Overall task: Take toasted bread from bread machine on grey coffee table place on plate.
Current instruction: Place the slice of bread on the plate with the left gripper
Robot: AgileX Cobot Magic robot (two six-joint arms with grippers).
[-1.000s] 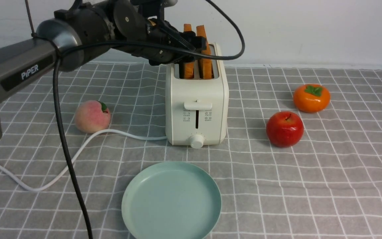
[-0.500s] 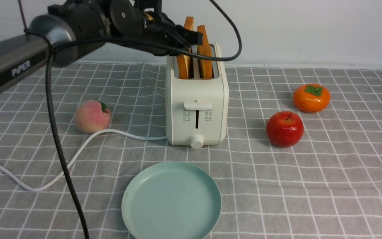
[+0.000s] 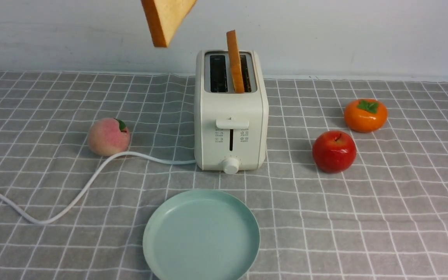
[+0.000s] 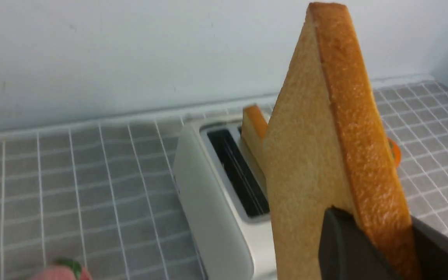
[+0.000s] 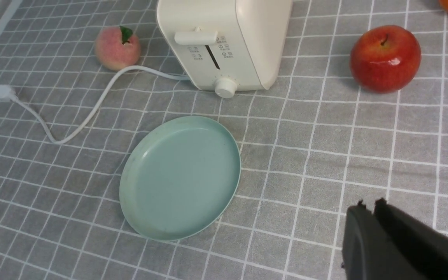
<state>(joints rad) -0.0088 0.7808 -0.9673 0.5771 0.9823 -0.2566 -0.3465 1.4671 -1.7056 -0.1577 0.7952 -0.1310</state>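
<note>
One slice of toasted bread hangs high above the table, up and left of the bread machine; only its lower corner shows in the front view. In the left wrist view my left gripper is shut on this slice, a finger on each face. The second slice stands upright in the right slot; the left slot is empty. The mint-green plate lies in front of the toaster on the grey coffee table. My right gripper is shut and empty, above the cloth to the plate's right.
A peach lies left of the toaster, with the white cord curving past it. A red apple and an orange persimmon lie to the right. A pale wall runs behind the table.
My left gripper has lifted the left slice out of its slot and carried it up and left; the arm has left the front view. The right slice stays in the toaster.
</note>
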